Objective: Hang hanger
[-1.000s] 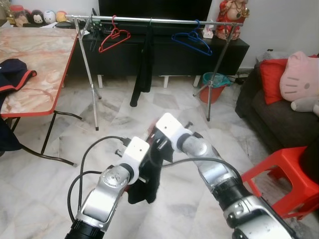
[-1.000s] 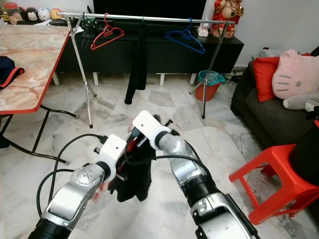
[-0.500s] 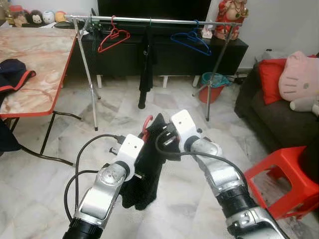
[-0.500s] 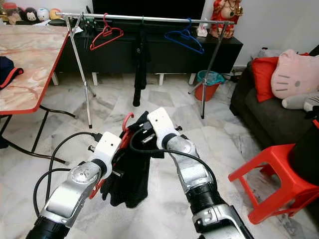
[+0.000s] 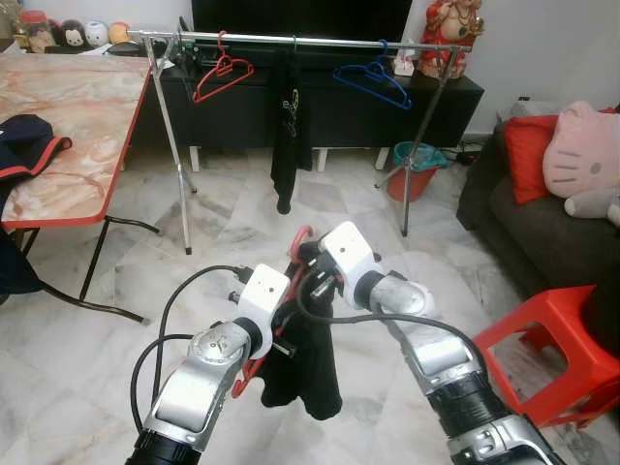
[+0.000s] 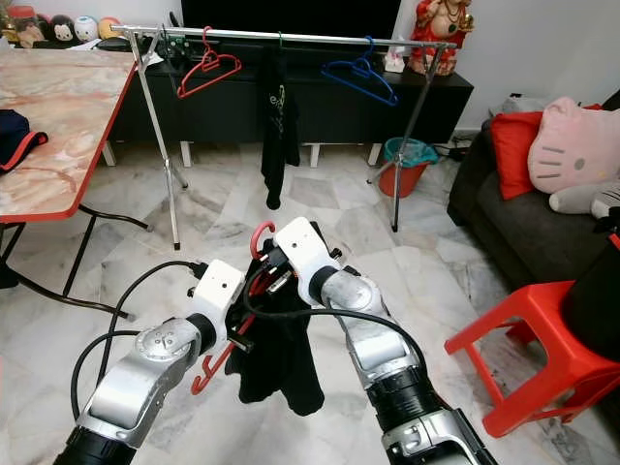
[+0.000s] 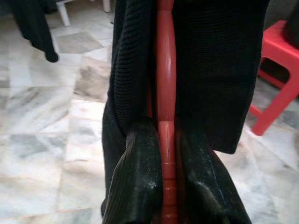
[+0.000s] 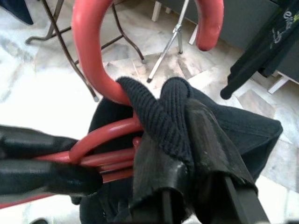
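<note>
Left gripper (image 7: pixel 166 186) clamped the red plastic hanger (image 7: pixel 165 84); right gripper (image 8: pixel 187 168) pinched the black knit garment (image 6: pixel 281 358) at its neck. Best kept level approaching the silver metal clothes rail (image 5: pixel 291 39), hook upward.

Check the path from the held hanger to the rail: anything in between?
Nothing visible stands on the bare marble floor between the red hanger, held with its black garment by the left gripper and right gripper, and the rail. A gap lies between the hung black garment and blue hanger.
</note>
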{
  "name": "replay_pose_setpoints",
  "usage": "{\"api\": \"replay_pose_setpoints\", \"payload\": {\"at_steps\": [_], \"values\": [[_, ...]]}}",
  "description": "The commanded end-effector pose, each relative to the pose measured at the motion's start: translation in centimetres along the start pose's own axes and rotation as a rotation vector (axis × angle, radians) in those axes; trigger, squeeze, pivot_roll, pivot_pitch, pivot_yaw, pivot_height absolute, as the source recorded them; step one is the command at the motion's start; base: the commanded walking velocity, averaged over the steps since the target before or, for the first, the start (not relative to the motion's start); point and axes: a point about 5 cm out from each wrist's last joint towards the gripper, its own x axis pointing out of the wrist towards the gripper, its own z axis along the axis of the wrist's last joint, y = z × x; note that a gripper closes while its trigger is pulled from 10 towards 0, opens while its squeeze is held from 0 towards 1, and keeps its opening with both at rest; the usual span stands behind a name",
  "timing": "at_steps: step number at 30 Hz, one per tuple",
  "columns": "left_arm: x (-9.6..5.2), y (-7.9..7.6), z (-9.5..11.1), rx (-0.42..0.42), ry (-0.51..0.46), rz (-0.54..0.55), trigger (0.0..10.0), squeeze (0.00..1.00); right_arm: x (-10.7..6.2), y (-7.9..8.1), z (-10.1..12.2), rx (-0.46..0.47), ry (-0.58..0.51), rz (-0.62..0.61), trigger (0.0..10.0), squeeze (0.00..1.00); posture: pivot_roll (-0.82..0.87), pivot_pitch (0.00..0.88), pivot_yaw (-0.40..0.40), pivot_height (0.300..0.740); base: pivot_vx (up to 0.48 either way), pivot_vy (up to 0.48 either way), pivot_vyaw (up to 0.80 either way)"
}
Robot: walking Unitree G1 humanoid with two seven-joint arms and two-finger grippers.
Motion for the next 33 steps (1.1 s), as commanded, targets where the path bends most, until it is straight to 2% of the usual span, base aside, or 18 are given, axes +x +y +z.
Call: {"api": "replay_pose_setpoints", "payload": {"at_steps": [1,10,14,15,18,22,27,33], "values": [[0.0,-1.1,2.2,0.026,-0.113,-0.056,10.0,0.00,0.0,0.8,0.7,-0.029,-0.037,0.060,10.0,0.00,0.10,0.008,-0.151,0.740,0.000,0.000,0.00],[-0.1,0.0,1.9,0.024,-0.114,0.002,10.0,0.00,-1.5,-1.0,-0.4,-0.008,0.022,-0.022,10.0,0.00,0.09,0.014,-0.153,0.740,0.000,0.000,0.00],[-0.2,1.0,1.9,0.036,-0.117,0.068,10.0,0.00,-2.2,-2.3,-1.2,0.030,0.056,-0.137,10.0,0.00,0.09,0.017,-0.152,0.740,0.000,0.000,0.00],[-0.2,1.5,1.7,0.051,-0.105,0.102,10.0,0.00,-2.5,-3.2,-1.5,0.058,0.068,-0.220,10.0,0.00,0.09,0.020,-0.148,0.740,0.000,0.000,0.00],[-0.2,1.8,1.5,0.049,-0.092,0.115,10.0,0.00,-2.8,-3.8,-1.6,0.085,0.068,-0.272,10.0,0.00,0.08,0.021,-0.145,0.740,0.000,0.000,0.00],[-0.2,1.9,1.4,0.062,-0.089,0.129,10.0,0.00,-2.9,-3.7,-1.2,0.128,0.036,-0.274,10.0,0.00,0.08,0.022,-0.143,0.740,0.000,0.000,0.00],[-0.2,2.0,1.3,0.064,-0.093,0.145,10.0,0.00,-2.5,-1.5,-0.7,0.144,-0.006,-0.173,10.0,0.00,0.09,0.026,-0.141,0.740,0.000,0.000,0.00],[-0.1,1.0,1.3,0.070,-0.094,0.064,10.0,0.00,-2.2,-0.7,-0.1,0.136,-0.046,-0.114,10.0,0.00,0.09,0.027,-0.140,0.740,0.000,0.000,0.00]]}}
